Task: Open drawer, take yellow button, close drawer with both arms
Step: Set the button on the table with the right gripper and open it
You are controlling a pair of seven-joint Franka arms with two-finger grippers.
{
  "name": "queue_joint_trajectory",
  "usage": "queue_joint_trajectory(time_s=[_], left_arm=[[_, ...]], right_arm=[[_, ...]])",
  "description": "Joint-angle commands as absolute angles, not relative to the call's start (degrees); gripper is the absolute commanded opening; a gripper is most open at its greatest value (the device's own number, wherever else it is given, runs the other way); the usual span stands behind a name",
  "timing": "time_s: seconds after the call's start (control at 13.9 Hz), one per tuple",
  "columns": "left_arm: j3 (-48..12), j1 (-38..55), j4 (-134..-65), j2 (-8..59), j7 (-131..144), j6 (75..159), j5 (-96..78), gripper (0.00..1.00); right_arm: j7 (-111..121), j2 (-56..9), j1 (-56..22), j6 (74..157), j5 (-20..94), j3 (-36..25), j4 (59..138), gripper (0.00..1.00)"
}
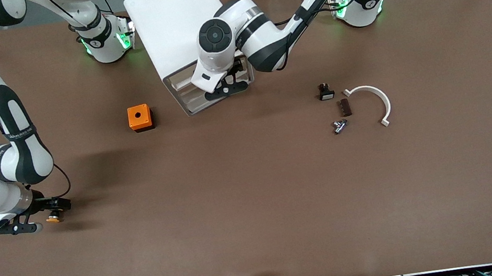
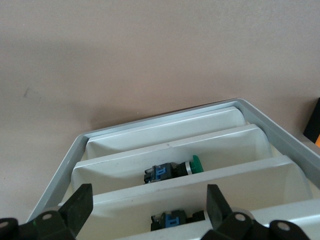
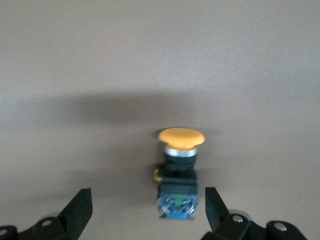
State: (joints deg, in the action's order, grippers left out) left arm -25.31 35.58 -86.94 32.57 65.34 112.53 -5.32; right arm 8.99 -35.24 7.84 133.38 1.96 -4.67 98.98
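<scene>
The button (image 1: 53, 219) lies on the table (image 1: 237, 215) near the right arm's end.

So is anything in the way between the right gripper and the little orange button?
No, nothing visible. The button lies on the bare table right between the open fingers of the right gripper.

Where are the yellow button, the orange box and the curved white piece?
Button (image 3: 181, 137), right wrist view, on its yellow cap.
Orange box (image 1: 140, 117), front view, on its top face beside the hole.
Curved white piece (image 1: 378, 94), front view, on the arc's middle.
</scene>
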Motion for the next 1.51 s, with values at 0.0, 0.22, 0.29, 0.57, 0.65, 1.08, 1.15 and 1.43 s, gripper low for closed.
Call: queue_joint_trajectory(time_s=[0.0,0.22,0.29,0.57,0.65,1.08,1.15,1.43], left_arm=[[-26.2,35.2,-90.3,30.3,66.3,112.9,-4.6,1.0],[-25.6,33.8,-90.1,30.1,67.4,112.2,-4.3,1.0],[-25.1,32.4,-89.8,29.8,67.8,112.2,-4.3,1.0],[-25.1,23.0,-89.5,26.7,67.3,110.7,1.3,1.0],[-25.1,20.9,-89.5,25.8,67.3,110.3,2.6,1.0],[-25.0,5.0,-89.3,20.0,58.5,107.8,6.1,1.0],[-25.2,2.7,-88.3,19.7,57.0,107.1,6.8,1.0],[-25.0,0.2,-86.7,15.2,53.9,101.5,11.3,1.0]], right_arm=[[3.4,-26.7,3.8,122.8,2.6,-4.7,99.8,1.0],[-0.1,-20.3,0.1,113.7,2.2,-4.8,98.6,1.0],[-0.1,-18.5,-0.4,110.4,2.2,-4.7,97.7,1.0],[0.4,-11.8,-0.4,102.0,1.9,-4.7,96.7,1.0],[0.5,-9.9,-0.4,100.0,1.9,-4.8,96.7,1.0],[1.0,-6.9,-0.3,94.8,-2.7,-4.9,92.9,1.0],[1.0,-6.9,-0.4,94.5,-2.7,-4.8,92.5,1.0],[1.9,-7.0,-0.4,94.4,-2.4,-4.8,91.2,1.0]])
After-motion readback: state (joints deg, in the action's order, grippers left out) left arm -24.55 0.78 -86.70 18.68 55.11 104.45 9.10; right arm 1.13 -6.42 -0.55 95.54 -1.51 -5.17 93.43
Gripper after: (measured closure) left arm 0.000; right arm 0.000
